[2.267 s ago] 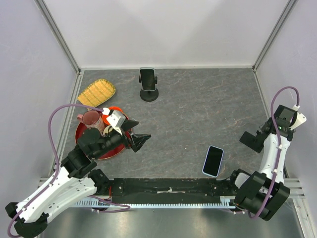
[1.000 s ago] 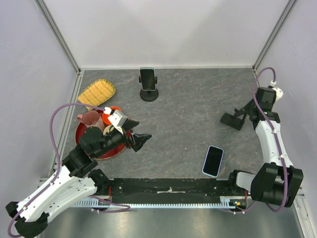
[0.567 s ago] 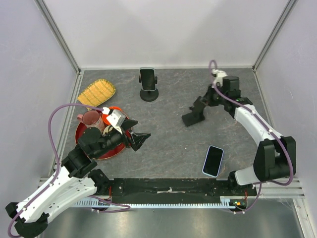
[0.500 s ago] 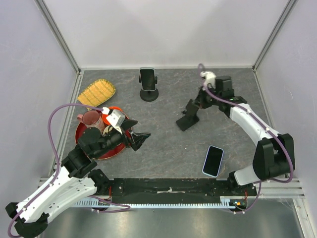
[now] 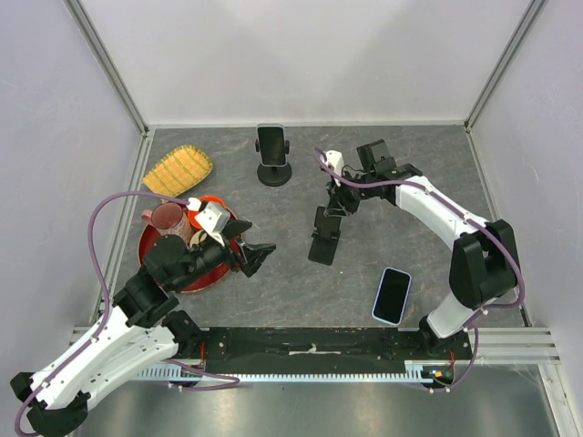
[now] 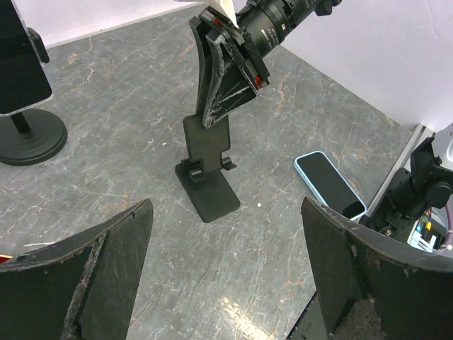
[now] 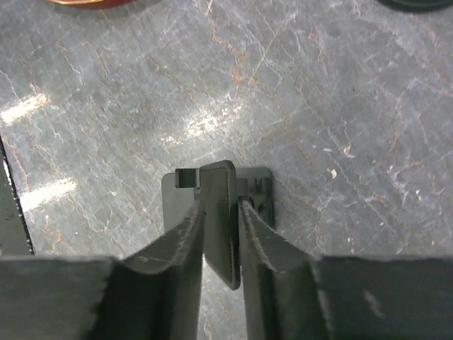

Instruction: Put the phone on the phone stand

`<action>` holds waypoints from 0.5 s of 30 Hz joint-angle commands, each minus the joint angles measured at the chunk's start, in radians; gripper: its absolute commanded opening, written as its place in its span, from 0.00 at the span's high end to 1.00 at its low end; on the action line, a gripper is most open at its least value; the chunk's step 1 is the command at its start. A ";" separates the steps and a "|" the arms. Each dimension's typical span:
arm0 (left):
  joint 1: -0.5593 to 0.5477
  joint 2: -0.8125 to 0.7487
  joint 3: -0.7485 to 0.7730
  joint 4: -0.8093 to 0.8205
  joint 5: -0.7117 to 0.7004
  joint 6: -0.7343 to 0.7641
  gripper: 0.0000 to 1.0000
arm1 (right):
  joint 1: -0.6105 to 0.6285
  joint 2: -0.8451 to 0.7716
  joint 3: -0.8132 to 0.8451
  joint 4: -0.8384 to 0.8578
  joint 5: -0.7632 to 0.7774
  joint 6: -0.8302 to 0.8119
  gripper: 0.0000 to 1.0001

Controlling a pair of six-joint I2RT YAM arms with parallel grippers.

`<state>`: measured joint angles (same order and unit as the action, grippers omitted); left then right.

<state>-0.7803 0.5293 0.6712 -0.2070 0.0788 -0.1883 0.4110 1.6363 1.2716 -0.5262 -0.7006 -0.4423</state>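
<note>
Overhead view, centre of the grey stone-patterned surface (image 5: 410, 191): one empty phone stand (image 5: 322, 244), black, upright. The right fingers (image 5: 332, 215) were clamped on the top of its backplate, the right arm reaching in from 2 o'clock.
- Phone (image 5: 392, 296), light blue edge, dark screen: lay flat at 5 o'clock, well apart from the empty stand, held by nothing.
- Occupied stand (image 5: 273, 171), round base, carrying a dark handset: at 12 o'clock, near the far wall.
- Yellow woven tray (image 5: 178, 170): at 10 o'clock.
- Red plate (image 5: 211, 275) bearing cups: at 8 o'clock, partly under the left arm.
- Left fingers (image 5: 262, 249): spread wide, holding nothing, just beside the plate.

Left wrist view: left fingers (image 6: 106, 283) framed the lower corners, far apart and empty. Between them stood the empty phone stand (image 6: 207, 145), its base looking set down on the surface, the right fingers (image 6: 223, 71) pinching its upper edge from 12 o'clock. Phone (image 6: 329, 185) lay flat at 3 o'clock; occupied stand (image 6: 28, 138) at 10 o'clock.

Right wrist view: right fingers (image 7: 177, 255) pressed close on either face of the backplate of the empty phone stand (image 7: 219, 205), with its base and front lip visible below.
</note>
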 commanded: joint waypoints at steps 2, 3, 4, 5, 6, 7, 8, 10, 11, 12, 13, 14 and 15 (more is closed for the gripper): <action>0.003 -0.003 -0.004 0.027 -0.024 0.047 0.09 | 0.031 -0.013 0.029 -0.042 0.105 0.000 0.53; 0.004 -0.003 -0.005 0.027 -0.025 0.047 0.09 | 0.034 -0.041 0.022 -0.025 0.140 0.034 0.48; 0.004 -0.003 -0.005 0.027 -0.028 0.047 0.09 | 0.038 -0.062 0.003 -0.011 0.162 0.071 0.43; 0.004 -0.003 -0.004 0.027 -0.028 0.047 0.09 | 0.061 -0.087 -0.014 0.050 0.281 0.174 0.23; 0.004 -0.002 -0.005 0.029 -0.028 0.047 0.09 | 0.080 -0.140 -0.030 0.086 0.376 0.247 0.12; 0.003 -0.002 -0.005 0.029 -0.031 0.047 0.09 | 0.103 -0.165 -0.053 0.107 0.477 0.301 0.03; 0.003 -0.002 -0.005 0.027 -0.031 0.047 0.09 | 0.142 -0.183 -0.057 0.118 0.625 0.350 0.02; 0.004 0.001 -0.005 0.029 -0.033 0.049 0.09 | 0.167 -0.211 -0.037 0.070 0.799 0.613 0.02; 0.004 0.001 -0.004 0.032 -0.033 0.049 0.09 | 0.179 -0.213 -0.023 0.025 0.878 0.743 0.02; 0.007 0.006 -0.002 0.032 -0.034 0.049 0.09 | 0.181 -0.201 -0.006 -0.024 0.992 0.954 0.02; 0.007 0.005 -0.001 0.032 -0.034 0.049 0.09 | 0.193 -0.191 0.021 -0.070 1.030 1.058 0.02; 0.010 0.005 -0.001 0.037 -0.037 0.049 0.09 | 0.262 -0.182 0.037 -0.145 1.094 1.130 0.02; 0.012 0.003 -0.001 0.037 -0.037 0.049 0.09 | 0.314 -0.156 0.076 -0.173 1.256 1.277 0.02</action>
<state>-0.7795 0.5301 0.6678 -0.2070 0.0574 -0.1818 0.6212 1.4456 1.2545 -0.5495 0.0689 0.2531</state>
